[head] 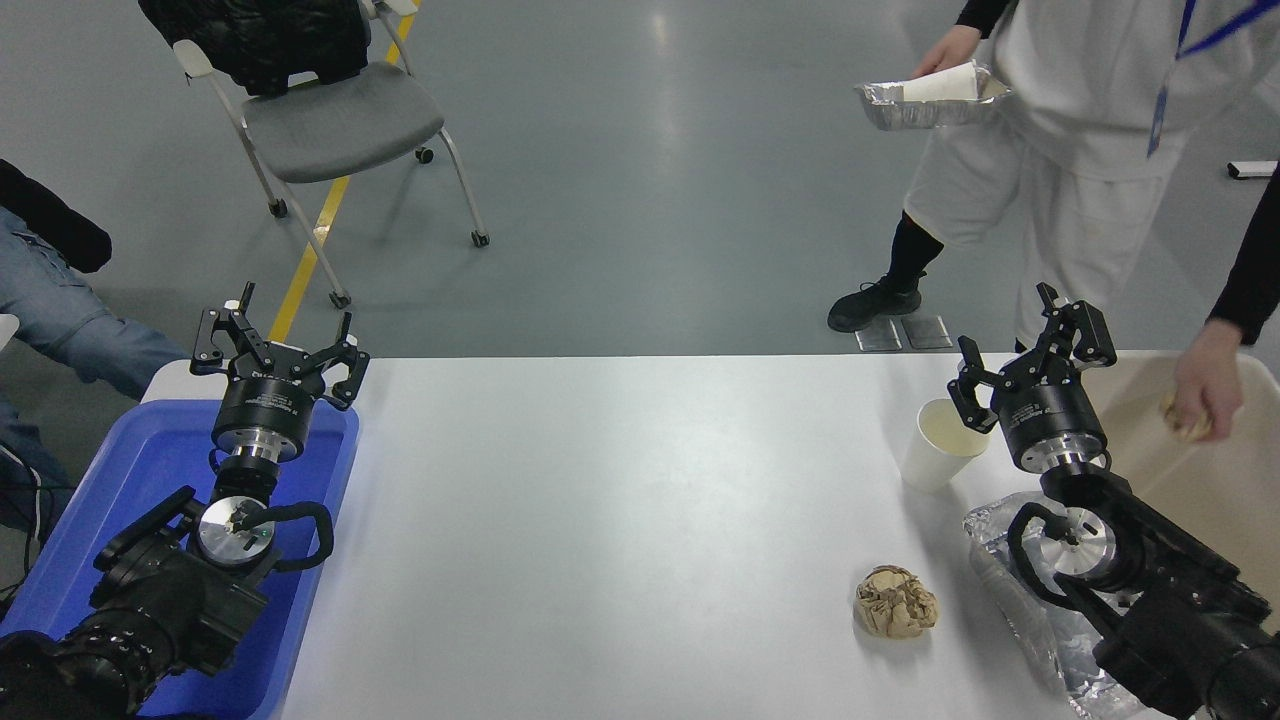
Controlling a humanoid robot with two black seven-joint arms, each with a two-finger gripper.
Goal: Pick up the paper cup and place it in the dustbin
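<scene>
At the right of the frame, upright on the white table (pixel 620 500): the small plain white tapered paper cup (pixel 940 445), mouth up, cream inside showing. Higher up, to the right and slightly behind: the black right gripper (pixel 1030 345), spread wide, holding nothing. Whether a finger touches the rim: cannot tell. Farther right, at the frame's edge: the large beige rectangular plastic dustbin (pixel 1180 500), with a person's hand (pixel 1205 385) reaching into it around a small crumpled item.

Judged step: holding still with open fingers, well above the table. To grasp the cup well:
- Shift left and down so the cup wall sits between the fingers, not beside them.
- Squeeze lightly and below the rolled rim; thin paper likely to buckle or tip under a hard or off-centre pinch.
- Lift straight up, then swing right over the pale rim; wait for the hand in the bin to clear.
- Keep away from the crumpled brown paper ball (pixel 896 602) lower down and the crinkled clear or silvery wrapper (pixel 1010 580) under the right arm.

Parked at lower left over the blue rectangular plastic tray (pixel 110 500): the black left gripper (pixel 280 330), also spread wide and empty.

At upper right, in a standing person's hand: a crinkled silver foil tray (pixel 930 100) with a second white cup in it.

Writing: none readable. Small pale print on the left gripper's body, too small to make out.
</scene>
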